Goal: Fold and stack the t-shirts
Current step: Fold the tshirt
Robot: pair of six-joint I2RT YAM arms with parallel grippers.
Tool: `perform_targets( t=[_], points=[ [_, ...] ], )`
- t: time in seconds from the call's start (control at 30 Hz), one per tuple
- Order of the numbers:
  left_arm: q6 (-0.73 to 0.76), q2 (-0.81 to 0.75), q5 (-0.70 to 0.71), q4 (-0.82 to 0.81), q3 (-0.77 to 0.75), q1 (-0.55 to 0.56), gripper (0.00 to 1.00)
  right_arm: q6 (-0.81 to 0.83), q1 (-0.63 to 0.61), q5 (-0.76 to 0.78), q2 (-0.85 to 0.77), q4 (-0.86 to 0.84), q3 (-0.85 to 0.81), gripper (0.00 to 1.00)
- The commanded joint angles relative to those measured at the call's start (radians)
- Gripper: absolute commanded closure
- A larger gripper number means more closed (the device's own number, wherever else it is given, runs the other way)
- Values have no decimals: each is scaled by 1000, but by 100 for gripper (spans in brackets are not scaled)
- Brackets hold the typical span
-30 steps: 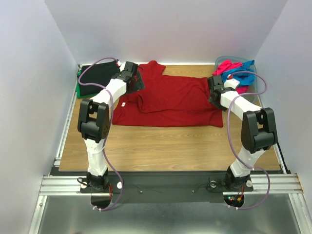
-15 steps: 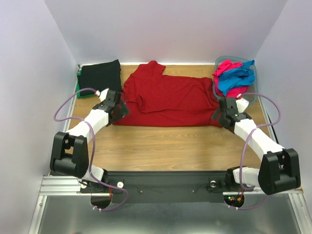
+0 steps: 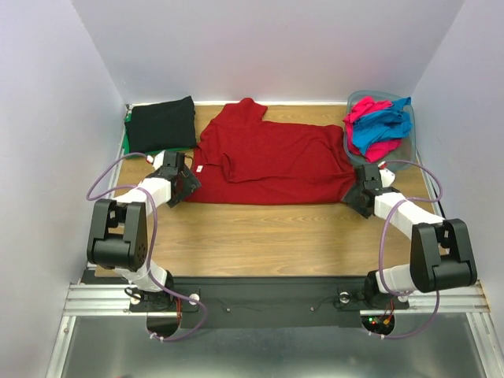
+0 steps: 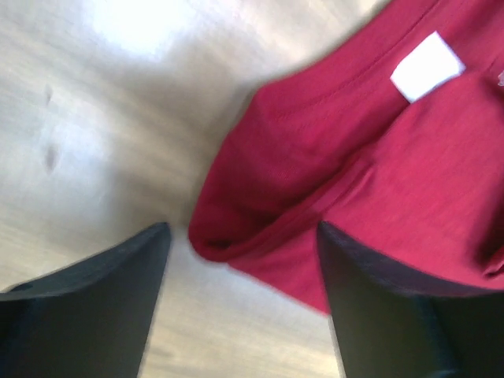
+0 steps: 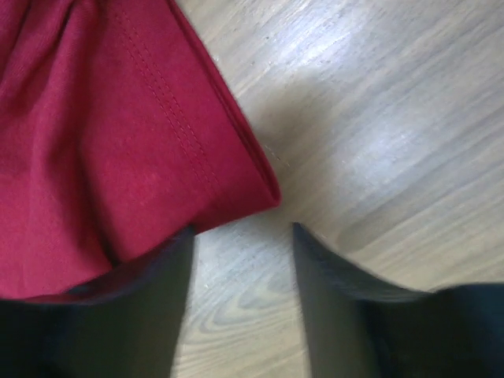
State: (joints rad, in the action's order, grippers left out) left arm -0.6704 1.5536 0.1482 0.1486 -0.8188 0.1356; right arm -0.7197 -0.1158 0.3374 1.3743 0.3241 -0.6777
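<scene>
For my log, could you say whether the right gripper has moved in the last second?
Yes: the right gripper has drawn back from beside the tub to the dark red shirt's near right corner.

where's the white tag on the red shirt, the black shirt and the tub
white tag [image 4: 426, 66], left wrist view, middle of the tag
black shirt [image 3: 161, 122], top external view, middle of the folded cloth
tub [image 3: 353, 102], top external view, far left rim

Wooden table [image 3: 276, 236], dark red t-shirt [image 3: 276, 161] folded in half, black t-shirt [image 3: 161, 124] atop green t-shirt [image 3: 127, 146] far-left, tub [image 3: 412, 144] far-right
</scene>
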Motion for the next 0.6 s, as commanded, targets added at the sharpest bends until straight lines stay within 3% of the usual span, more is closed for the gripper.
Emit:
perform_targets(
  t=[0.0,0.07,0.1,0.13,0.27,0.37,0.57],
  points=[
    [-12,83,-90,-46,9,-5,33,-7,18,-18,11,-92,12,48],
    [-9,97,-117,-63,6,-5,49,-6,19,-15,14,-102,18,55],
    [-5,108,-136,-84,7,-5,78,-6,22,-17,14,-102,20,62],
    [-5,111,-131,-83,6,-5,100,-6,21,-17,11,-103,21,65],
    [-11,94,-76,-58,12,-5,100,17,37,24,-9,-105,26,81],
    [-20,21,-35,-46,46,-7,100,45,60,18,-14,-106,29,99],
    [-35,-113,1,5,104,-8,100,69,82,2,-88,-105,61,100]
  ],
)
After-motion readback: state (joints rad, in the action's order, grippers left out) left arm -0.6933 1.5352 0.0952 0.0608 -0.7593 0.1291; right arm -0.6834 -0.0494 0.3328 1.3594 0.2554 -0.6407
